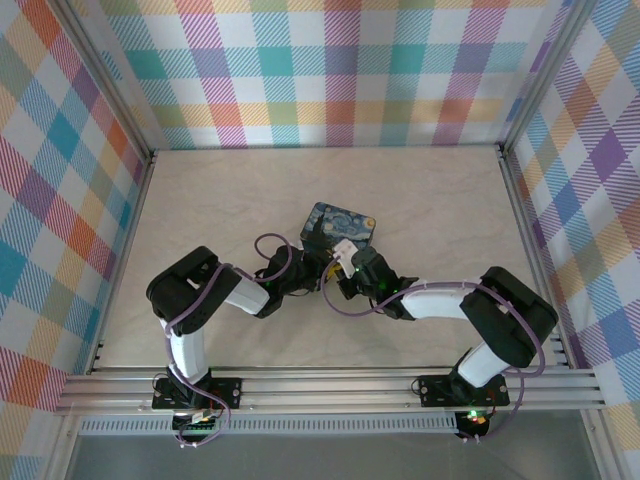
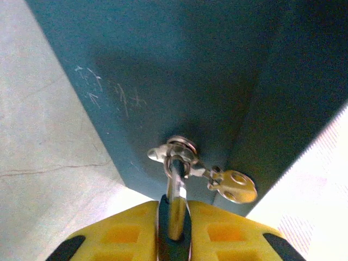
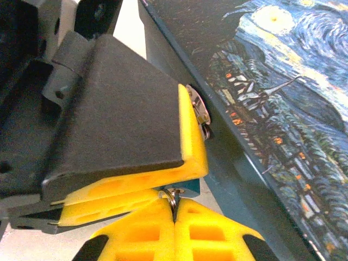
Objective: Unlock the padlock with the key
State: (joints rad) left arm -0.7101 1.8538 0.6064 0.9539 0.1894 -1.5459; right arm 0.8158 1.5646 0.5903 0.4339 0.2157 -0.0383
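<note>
Left wrist view, nearest item: left tool point(image 2: 174, 220), with yellow pads point(image 2: 130, 234) at the bottom edge, one on each side of a narrow gap.
- Item in that gap: padlock point(image 2: 175, 209). Its silvery shackle stands upright between the pads, with a strip of dark blue body below it. The pads sit close against it, but whether they press on it or have let go cannot be told.
- Next beyond: hasp point(image 2: 175, 151), a small metal fitting low on the tin's side. The top of the shackle meets it.
- Beside the hasp: its mounting plate, a small brassy metal piece with two holes. It is fixed to the tin's side, to the right of the hasp, just past the left tool's tips, clear of both pads and touched by neither.
- Behind these: tin point(image 2: 179, 65), a plain dark blue side wall with light scratches, one corner edge to the right.
- Left of the tin: worktop point(image 2: 43, 136), pale and marbled.

Right wrist view, nearest item: right tool point(image 3: 174, 217), its yellow pads clenched together. A small wire ring point(image 3: 169, 194) sits at the tip of their seam; whether it is pinched there cannot be told.
- Just above it: the left tool's black finger and yellow pad, lying against the tin's side.
- Beyond: the tin's painted lid, a night sky in blue and yellow.
</note>
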